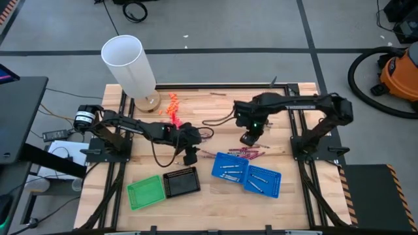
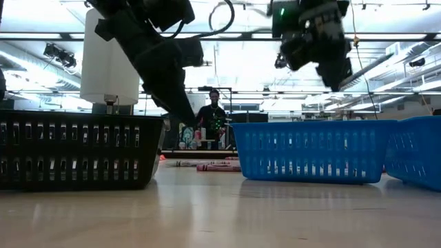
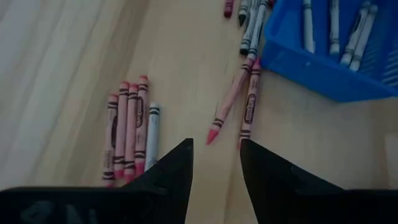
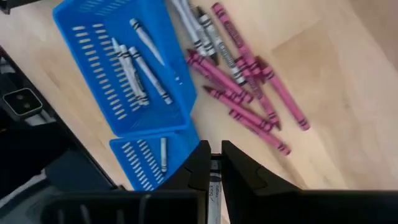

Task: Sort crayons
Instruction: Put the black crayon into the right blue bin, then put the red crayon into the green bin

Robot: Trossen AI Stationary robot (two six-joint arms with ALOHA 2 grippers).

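Observation:
Magenta and grey crayons lie loose on the wooden table beside two blue baskets that hold grey crayons. My left gripper is open and low over the table, left of the heap. A row of pink crayons with one grey lies just ahead of it, and two pink crayons lie nearer the basket. My right gripper hovers high above the heap and is shut on a grey crayon. My right gripper pinches a grey crayon in the narrow gap between its two fingers, which point down from above. The crayon is lifted clear of the table. The fingers hide which part of it they hold.
A green basket and a black basket stand near the front edge, left of the blue ones. A tall white cylinder stands at the far left, with a heap of orange-pink pieces beside it. A person stands in the room behind.

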